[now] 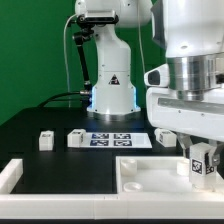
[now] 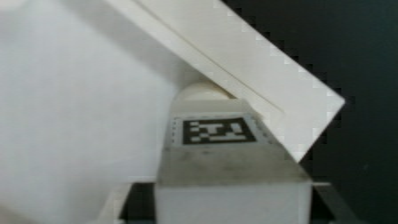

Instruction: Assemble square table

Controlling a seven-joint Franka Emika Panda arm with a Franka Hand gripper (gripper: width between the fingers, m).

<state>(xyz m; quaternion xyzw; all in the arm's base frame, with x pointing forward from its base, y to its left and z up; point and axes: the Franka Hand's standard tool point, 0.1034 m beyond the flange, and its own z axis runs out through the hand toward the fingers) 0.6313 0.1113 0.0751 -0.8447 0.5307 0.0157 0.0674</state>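
Square table panel (image 1: 150,178) seems to carry no leg yet; the claw (image 1: 203,166) grips one leg (image 2: 217,130) at its 3 o'clock side, and two loose legs (image 1: 45,140) lie at 10 o'clock.

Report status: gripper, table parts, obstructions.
Gripper shut on one leg, at the tabletop panel's edge. Three more legs lie loose beside the marker board. No obstruction seen.

The square panel (image 1: 150,180) lies flat on the counter (image 1: 40,115), white. The first leg (image 1: 45,140) and second leg (image 1: 76,138) rest nearby on the counter, apart from it. The third leg (image 1: 203,158), tagged, stands upright in the claw (image 1: 203,170) over the panel.
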